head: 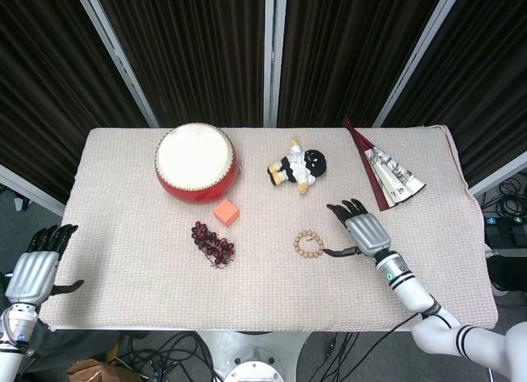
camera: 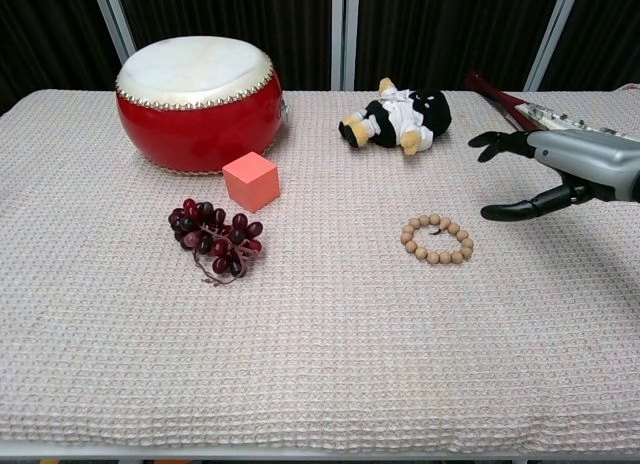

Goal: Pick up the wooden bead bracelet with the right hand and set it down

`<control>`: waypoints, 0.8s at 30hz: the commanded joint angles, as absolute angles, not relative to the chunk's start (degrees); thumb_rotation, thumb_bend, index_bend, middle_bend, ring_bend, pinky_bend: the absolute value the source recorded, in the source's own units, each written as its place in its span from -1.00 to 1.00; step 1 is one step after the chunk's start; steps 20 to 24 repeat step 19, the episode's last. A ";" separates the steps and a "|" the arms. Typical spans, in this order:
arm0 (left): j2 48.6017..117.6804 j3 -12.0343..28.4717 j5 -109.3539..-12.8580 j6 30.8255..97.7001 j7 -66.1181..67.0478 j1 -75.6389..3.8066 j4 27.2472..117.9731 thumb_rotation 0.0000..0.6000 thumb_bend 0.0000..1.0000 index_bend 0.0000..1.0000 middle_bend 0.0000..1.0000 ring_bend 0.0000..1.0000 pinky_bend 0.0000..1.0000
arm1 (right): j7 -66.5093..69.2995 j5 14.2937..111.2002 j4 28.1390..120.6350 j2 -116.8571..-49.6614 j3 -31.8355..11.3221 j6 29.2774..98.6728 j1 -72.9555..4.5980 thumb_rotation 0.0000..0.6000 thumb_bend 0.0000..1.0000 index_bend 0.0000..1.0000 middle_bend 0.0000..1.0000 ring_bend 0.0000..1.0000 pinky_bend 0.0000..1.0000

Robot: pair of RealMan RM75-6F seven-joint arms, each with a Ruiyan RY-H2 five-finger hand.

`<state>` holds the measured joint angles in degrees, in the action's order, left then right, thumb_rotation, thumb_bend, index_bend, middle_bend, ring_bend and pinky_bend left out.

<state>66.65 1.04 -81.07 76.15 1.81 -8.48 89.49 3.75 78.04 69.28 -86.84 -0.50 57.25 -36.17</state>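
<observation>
We see the bracelet (head: 309, 244) lying flat mid-surface, just left of our right robot hand (head: 359, 227), which is open and empty; the left one (head: 37, 265) sits off the front-left corner.

We see both views evenly and brightly lit from above, with only faint, soft shadows under the round red drum with a pale skin top (camera: 196, 102) and the dark red grape bunch (camera: 215, 239). Focus is sharp across the beige waffle-weave cloth (camera: 320, 344). The black pleated curtains (head: 198, 44) stay dark.
</observation>
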 commanded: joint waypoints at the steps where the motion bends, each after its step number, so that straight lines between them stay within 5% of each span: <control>1: 67.21 1.30 -81.41 77.04 1.58 -8.30 88.70 1.00 -1.00 -0.84 -0.85 -1.00 -1.00 | 3.90 75.39 76.06 -81.04 -2.97 64.91 -30.53 -0.25 -0.76 -1.00 -0.77 -1.00 -1.00; 5: 68.32 1.70 -82.22 78.91 1.52 -7.96 87.73 1.00 -1.00 -0.84 -0.85 -1.00 -1.00 | 3.91 76.64 81.16 -75.15 -2.28 72.96 -24.88 0.29 -0.51 -1.00 -0.77 -1.00 -1.00; 15: 70.53 2.49 -84.10 83.14 3.34 -7.23 87.40 1.00 -1.00 -0.83 -0.85 -1.00 -1.00 | 9.47 82.59 87.96 -67.41 0.92 90.44 -11.25 0.42 -0.49 -1.00 -0.86 -1.00 -1.00; 24: 71.30 2.75 -83.93 83.37 3.59 -7.23 87.45 1.00 -1.00 -0.83 -0.85 -1.00 -1.00 | 13.57 84.42 88.81 -66.17 1.35 91.09 -9.72 0.42 -0.46 -1.00 -0.85 -1.00 -1.00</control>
